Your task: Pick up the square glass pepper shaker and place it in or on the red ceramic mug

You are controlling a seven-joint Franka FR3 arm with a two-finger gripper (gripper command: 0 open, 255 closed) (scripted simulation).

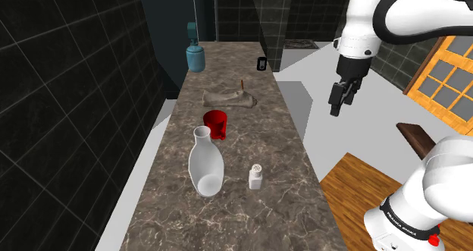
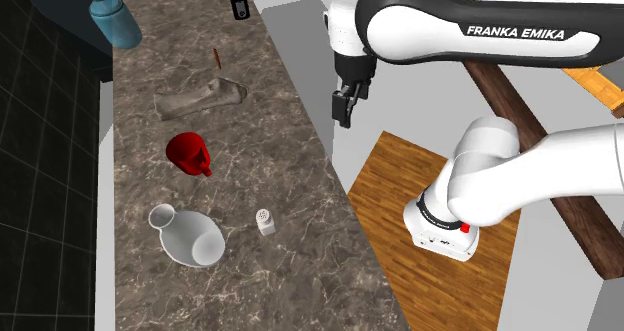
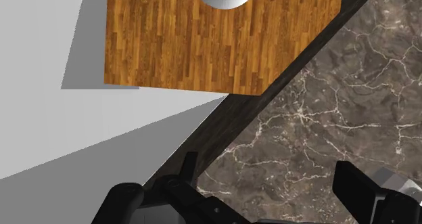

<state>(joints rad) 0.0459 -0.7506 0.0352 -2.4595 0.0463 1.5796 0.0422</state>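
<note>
Marble counter, pepper shaker upright, cap up

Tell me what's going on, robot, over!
Gripper open, empty, high over the counter edge. Pepper shaker upright, untouched. Red mug farther along. White vase close beside both.

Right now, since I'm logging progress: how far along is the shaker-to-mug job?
Done: nothing yet; the white shaker stands on the counter, apart from the red mug. In hand: nothing; the gripper hangs open and empty over the counter's edge. Left: reaching, grasping, lifting, placing in the mug.
</note>
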